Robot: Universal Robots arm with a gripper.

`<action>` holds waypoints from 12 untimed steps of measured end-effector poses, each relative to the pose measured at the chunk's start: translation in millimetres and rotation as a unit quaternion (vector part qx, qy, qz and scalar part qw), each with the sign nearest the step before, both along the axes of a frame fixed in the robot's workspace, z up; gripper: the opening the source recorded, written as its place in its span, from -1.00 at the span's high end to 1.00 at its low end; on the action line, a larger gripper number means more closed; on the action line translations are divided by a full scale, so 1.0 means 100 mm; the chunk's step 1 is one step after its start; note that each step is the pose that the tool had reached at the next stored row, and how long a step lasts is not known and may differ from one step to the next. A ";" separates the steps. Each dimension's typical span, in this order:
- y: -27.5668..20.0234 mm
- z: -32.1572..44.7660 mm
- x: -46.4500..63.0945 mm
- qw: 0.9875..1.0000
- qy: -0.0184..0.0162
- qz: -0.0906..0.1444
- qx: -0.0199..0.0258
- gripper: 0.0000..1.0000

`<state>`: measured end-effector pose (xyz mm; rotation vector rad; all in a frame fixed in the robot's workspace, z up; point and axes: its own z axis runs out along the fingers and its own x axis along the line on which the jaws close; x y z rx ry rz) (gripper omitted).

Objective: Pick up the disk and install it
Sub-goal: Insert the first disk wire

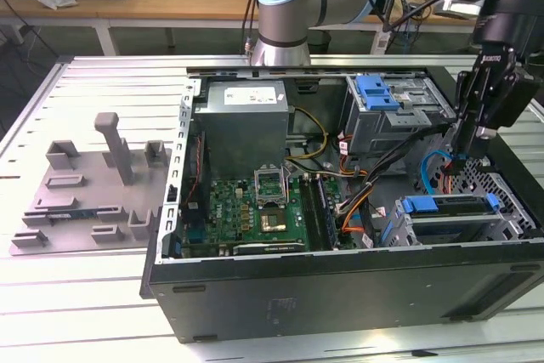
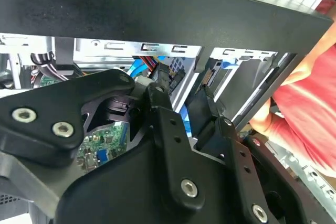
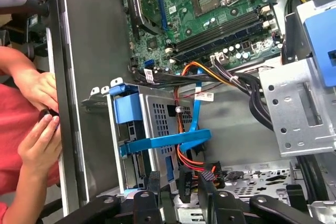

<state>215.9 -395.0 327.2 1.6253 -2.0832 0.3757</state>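
The disk lies in the lower drive cage at the exterior view's right end of the open computer case, its blue carrier edge showing and its body hidden by the cage. My gripper hangs just above and behind that cage, partly closed, with something between its black fingers. In the first wrist view the gripper hovers over the perforated cage wall, a blue cable and a black connector with red and orange wires. The second wrist view has the gripper below the case's black rim.
An upper cage with a blue latch stands behind. A motherboard and power supply fill the case. A grey tray with posts lies at the exterior view's left. A person's hands hold a small black thing outside the case.
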 end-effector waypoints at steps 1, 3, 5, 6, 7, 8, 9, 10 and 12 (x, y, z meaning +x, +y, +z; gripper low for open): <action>0.002 -0.010 0.00 1.000 0.000 -0.002 -0.003 0.17; 0.017 -0.018 0.00 1.000 0.000 -0.005 -0.011 0.34; 0.022 -0.018 0.00 1.000 0.000 -0.005 -0.014 0.34; 0.024 -0.018 0.00 1.000 0.000 -0.005 -0.014 0.34; 0.049 -0.018 0.00 1.000 0.000 -0.005 -0.015 0.34; 0.079 -0.018 0.00 1.000 0.000 -0.005 -0.016 0.34; 0.112 -0.018 0.00 1.000 0.000 -0.005 -0.016 0.34; 0.176 -0.019 0.00 1.000 0.000 -0.005 -0.017 0.34; 0.219 -0.019 0.00 1.000 0.000 -0.005 -0.020 0.34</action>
